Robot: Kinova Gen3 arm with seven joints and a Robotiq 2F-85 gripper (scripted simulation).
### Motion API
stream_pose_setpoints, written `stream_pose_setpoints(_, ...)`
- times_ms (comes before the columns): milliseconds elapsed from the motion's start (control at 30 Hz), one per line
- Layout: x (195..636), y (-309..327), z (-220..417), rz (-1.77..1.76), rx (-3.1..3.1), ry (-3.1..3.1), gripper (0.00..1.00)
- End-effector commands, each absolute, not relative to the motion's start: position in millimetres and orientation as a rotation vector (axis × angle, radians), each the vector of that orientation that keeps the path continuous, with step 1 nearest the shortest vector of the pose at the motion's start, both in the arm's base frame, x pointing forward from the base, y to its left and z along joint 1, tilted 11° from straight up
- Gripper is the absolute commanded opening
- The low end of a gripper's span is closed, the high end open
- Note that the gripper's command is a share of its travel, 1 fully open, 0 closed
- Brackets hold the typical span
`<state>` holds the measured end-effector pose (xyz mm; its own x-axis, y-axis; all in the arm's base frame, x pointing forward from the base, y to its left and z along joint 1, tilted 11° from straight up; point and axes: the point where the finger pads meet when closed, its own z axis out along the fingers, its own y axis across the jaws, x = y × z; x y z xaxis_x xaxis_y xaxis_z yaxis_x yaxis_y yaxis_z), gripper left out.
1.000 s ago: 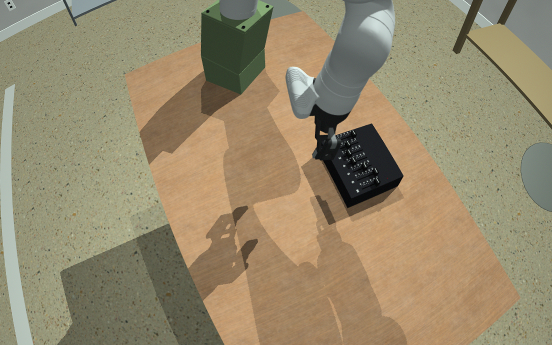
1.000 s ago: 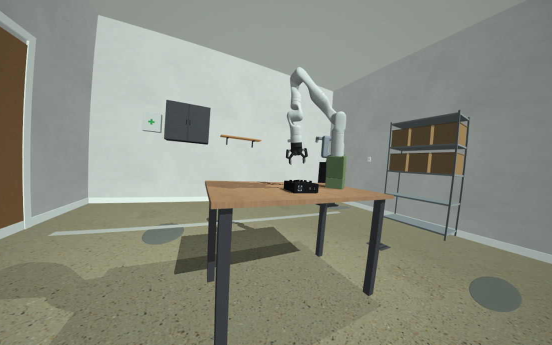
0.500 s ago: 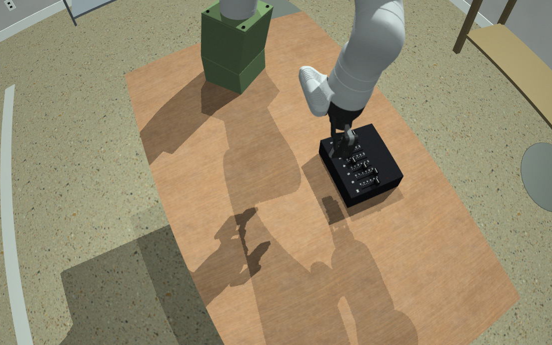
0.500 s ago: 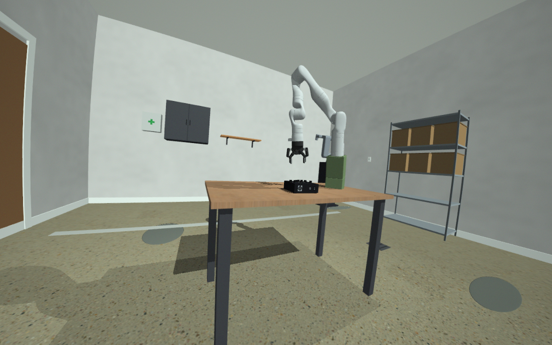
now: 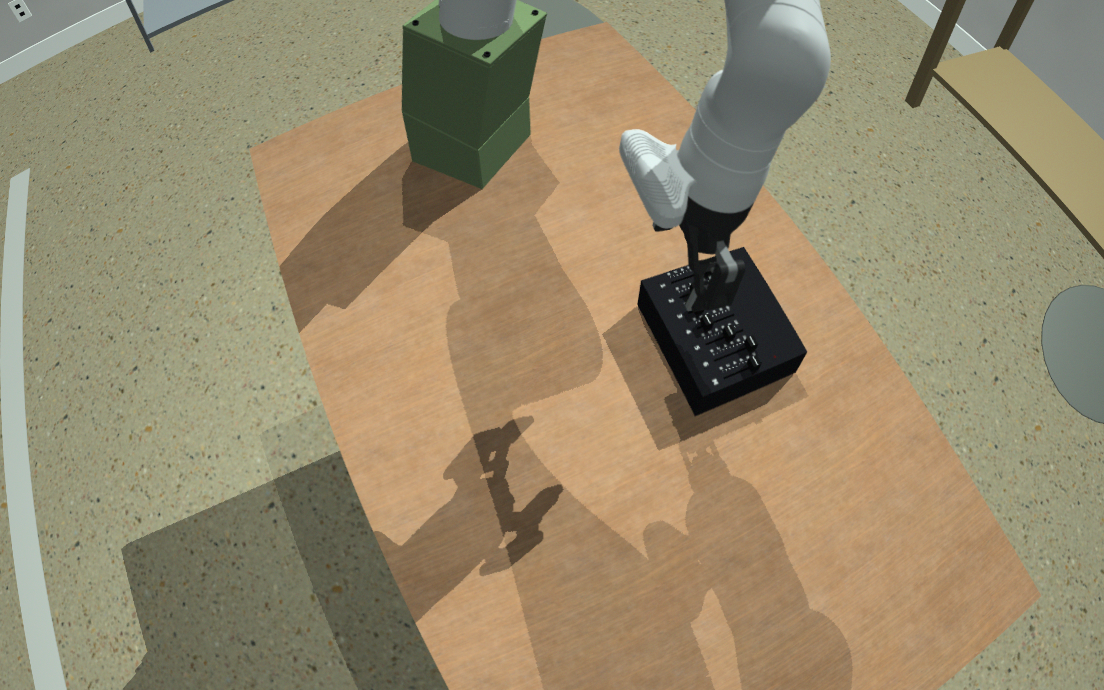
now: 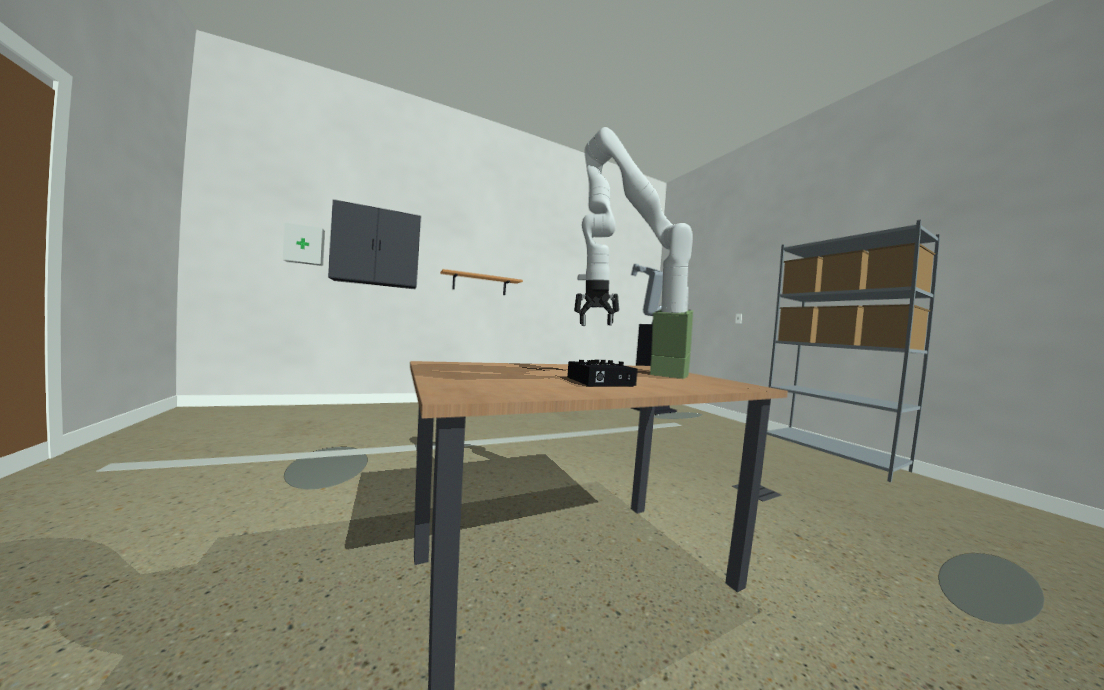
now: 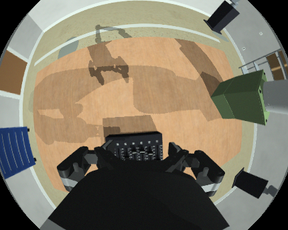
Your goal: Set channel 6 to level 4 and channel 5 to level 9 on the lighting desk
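The black lighting desk (image 5: 775, 330) (image 6: 601, 373) (image 7: 133, 140) stands flat on the wooden table (image 5: 496, 411) (image 6: 496, 390) (image 7: 124, 91), toward its right side. Several faders run in a row along its top; the near ones (image 5: 749, 345) show small caps, and their levels are too small to read. My gripper (image 5: 711, 287) (image 6: 596, 318) (image 7: 141, 147) is open and empty. It hangs well above the desk's far end, fingers pointing down, and in the top view it hides the far faders.
The arm's green pedestal (image 5: 466, 94) (image 6: 672, 342) (image 7: 240, 97) stands at the table's back edge, behind the desk. A metal rack with boxes (image 6: 856, 325) stands by the right wall, away from the table.
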<state>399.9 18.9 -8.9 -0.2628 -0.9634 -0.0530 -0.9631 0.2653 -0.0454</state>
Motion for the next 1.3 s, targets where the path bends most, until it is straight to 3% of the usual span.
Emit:
stream_pose_setpoints(0,401,23,-6,-0.013,-1.875,2.426,1.00)
stream_pose_setpoints(1267,416,65,9,-0.054,-1.962,2.259,1.00)
